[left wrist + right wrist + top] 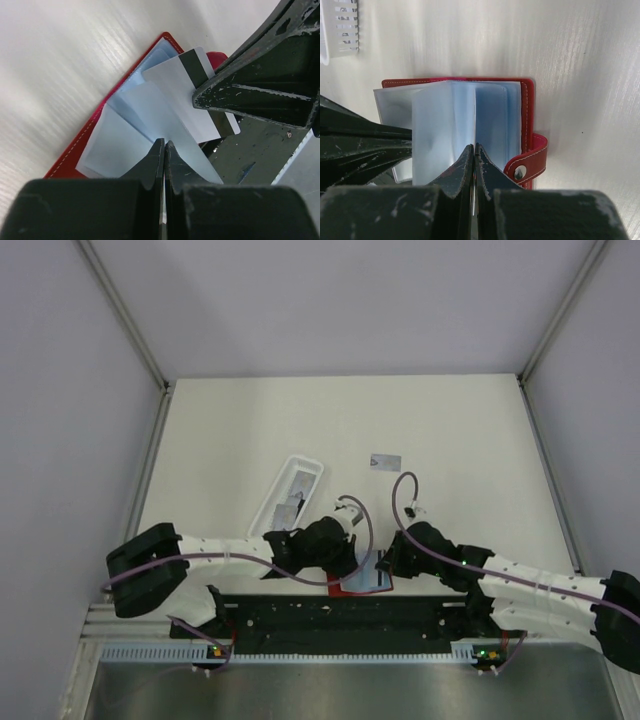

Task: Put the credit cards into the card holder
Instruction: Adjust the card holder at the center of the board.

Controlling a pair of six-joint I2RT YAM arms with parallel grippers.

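Note:
The red card holder [372, 586] lies open at the table's near edge between both grippers, its pale pockets fanned up [80, 150] [527, 115]. My left gripper [345, 558] [164, 144] is shut on one pale pocket leaf. My right gripper [385, 562] [474, 146] is shut on a grey credit card with a dark stripe, which stands upright. It is among the leaves and sticks out under the right gripper's fingers [240, 95]. Whether it sits inside a pocket I cannot tell. Another credit card [385, 461] lies loose on the table farther back.
A long white tray [306, 464] with more grey cards [291, 502] stands just behind the left gripper. A white slotted piece [342, 25] shows at the top left of the right wrist view. The black arm mount [340, 615] runs along the near edge.

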